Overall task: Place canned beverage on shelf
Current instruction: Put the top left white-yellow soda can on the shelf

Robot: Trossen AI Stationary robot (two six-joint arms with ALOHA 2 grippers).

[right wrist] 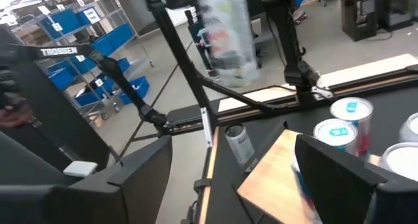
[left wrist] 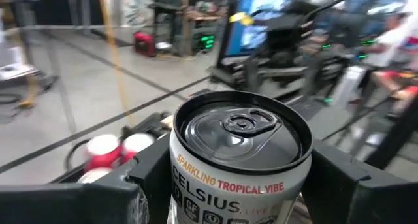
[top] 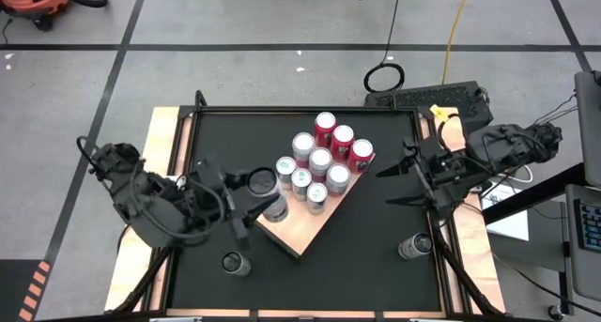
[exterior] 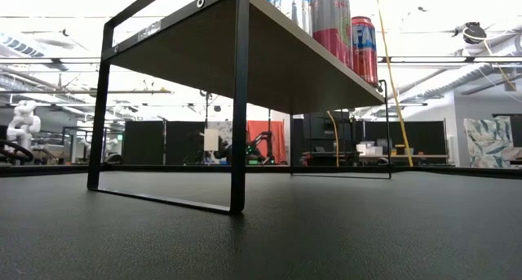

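My left gripper (left wrist: 235, 185) clamps the can (left wrist: 238, 152) by its sides over the shelf (top: 315, 230); smooth, rigid, probably heavy, so grip mid-body, upright.

Even, bright overhead light fills the room; in the low view the ceiling lights wash out to white glare above the shelf (exterior: 269, 60), whose underside sits in shade. The black tabletop (top: 376, 237) takes only faint, soft shadows. In the left wrist view the Celsius can (left wrist: 238, 159) is sharp with highlights on its lid, the background smeared. The right wrist view shows motion blur, worst on the lifted can (right wrist: 225, 31)
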